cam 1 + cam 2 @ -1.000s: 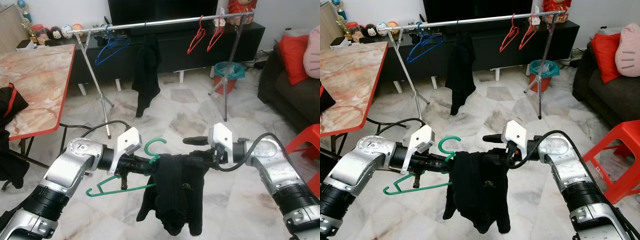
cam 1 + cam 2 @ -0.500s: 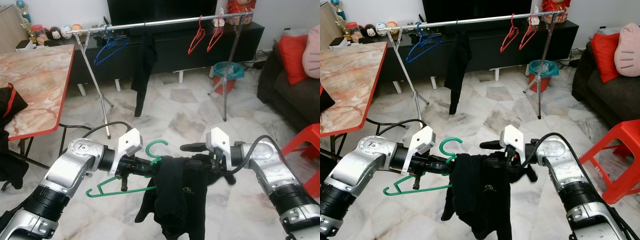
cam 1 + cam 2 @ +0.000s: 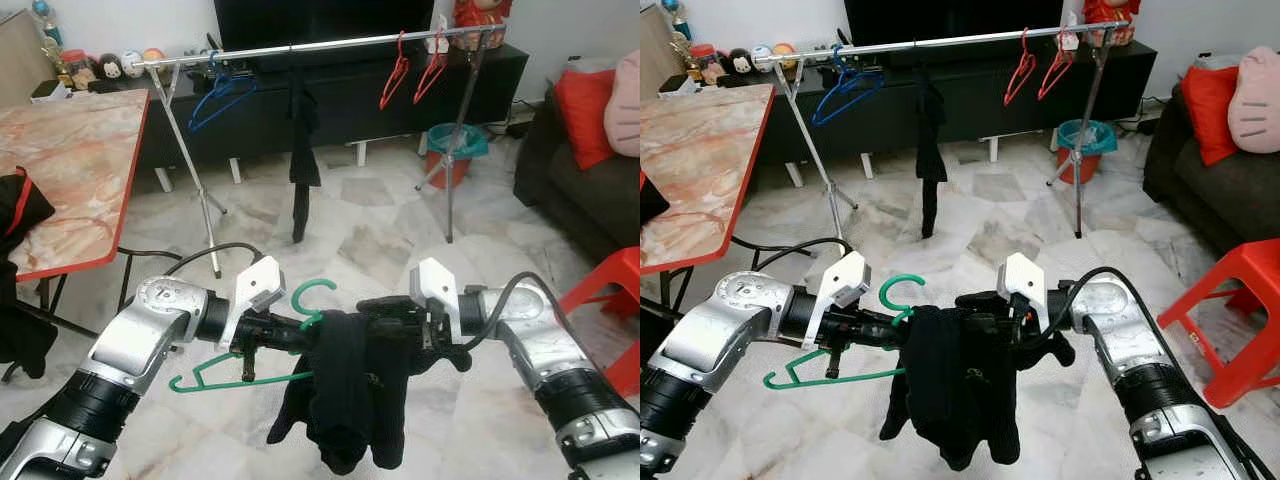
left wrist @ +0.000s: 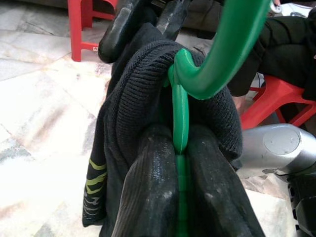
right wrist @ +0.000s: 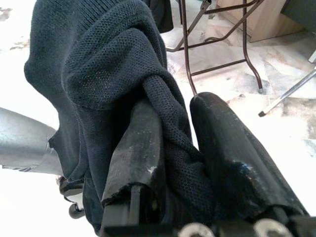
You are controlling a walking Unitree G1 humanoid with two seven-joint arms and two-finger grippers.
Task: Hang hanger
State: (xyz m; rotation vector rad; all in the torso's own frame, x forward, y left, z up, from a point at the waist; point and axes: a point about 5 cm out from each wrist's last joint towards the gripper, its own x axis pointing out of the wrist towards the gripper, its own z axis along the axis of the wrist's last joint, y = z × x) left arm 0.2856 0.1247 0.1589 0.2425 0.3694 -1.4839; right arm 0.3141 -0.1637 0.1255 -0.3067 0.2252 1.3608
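Since 1 s ago the right gripper point(image 3: 975, 305) has slid in toward the left one, bunching the black knit garment point(image 3: 345, 385) tighter on the green plastic hanger point(image 3: 250, 365); on the rail beyond, the hanging black garment point(image 3: 302, 150) has swung edge-on & looks much narrower. The green hanger sits low in front of the robot, between both arms, hook point(image 3: 312, 295) up, w/ the knit garment draped over its right side & hanging down in folds. Left gripper point(image 3: 290, 335) holds the hanger neck: in left wrist view both black fingers point(image 4: 148, 197) are shut tight on the green stem, cloth pressed against them. Right gripper meets the cloth from the other side; in right wrist view its fingers point(image 5: 232, 153) are well apart, a twisted fold of the black knit garment point(image 5: 98, 74) loose between them. Well beyond, across the marble-tile floor point(image 3: 380, 230), stands a silver clothes rail on tripod legs point(image 3: 300, 46), carrying blue hangers point(image 3: 222, 92) near its left end, the dark garment mid-rail & two red hangers point(image 3: 415, 68) toward the right. The way to the rail is open floor. Behind the rail: long black TV cabinet point(image 3: 350, 95), teal bin w/ red base point(image 3: 452, 150) by the rail's right leg. Left side: red-edged marble-pattern table point(image 3: 70, 165) w/ dark clothing point(image 3: 20, 205) on its near edge. Right side: dark sofa w/ red cushion point(image 3: 585, 110), red plastic stool point(image 3: 615, 300).
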